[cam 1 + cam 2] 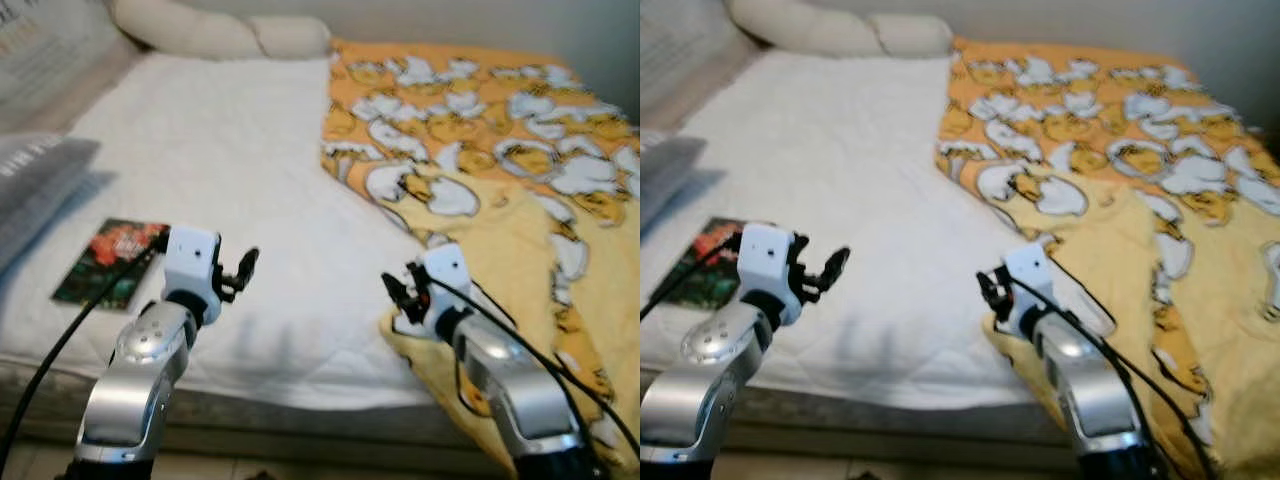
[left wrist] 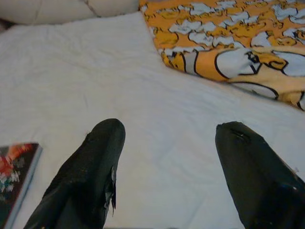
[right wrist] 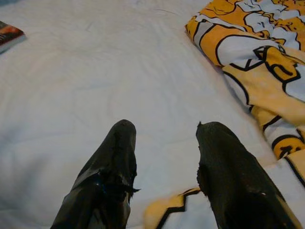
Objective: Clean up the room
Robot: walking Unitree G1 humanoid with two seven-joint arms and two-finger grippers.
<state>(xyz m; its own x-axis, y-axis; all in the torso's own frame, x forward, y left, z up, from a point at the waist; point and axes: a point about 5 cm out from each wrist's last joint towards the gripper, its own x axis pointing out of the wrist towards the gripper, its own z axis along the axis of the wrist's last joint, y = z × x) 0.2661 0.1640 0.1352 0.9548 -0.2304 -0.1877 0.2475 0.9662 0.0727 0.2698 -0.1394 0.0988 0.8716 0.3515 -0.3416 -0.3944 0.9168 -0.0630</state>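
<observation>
A bed [image 1: 230, 170] with a white sheet carries a rumpled orange duck-print blanket [image 1: 500, 170] on its right half and a book [image 1: 110, 260] near its left edge. Both pincers hover empty: left pincer [image 1: 243, 272] wide, right pincer [image 1: 397, 290] narrower, beside the blanket's corner. Gripping that corner firmly would likely help straightening.

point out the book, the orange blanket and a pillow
book [image 1: 110, 262], left eye view, middle of its cover
orange blanket [image 1: 480, 130], left eye view, patterned top
pillow [image 1: 215, 30], left eye view, middle

One bed [image 1: 230, 170], one blanket [image 1: 500, 170], one book [image 1: 110, 262], at least two pillows and two pincers are counted.
</observation>
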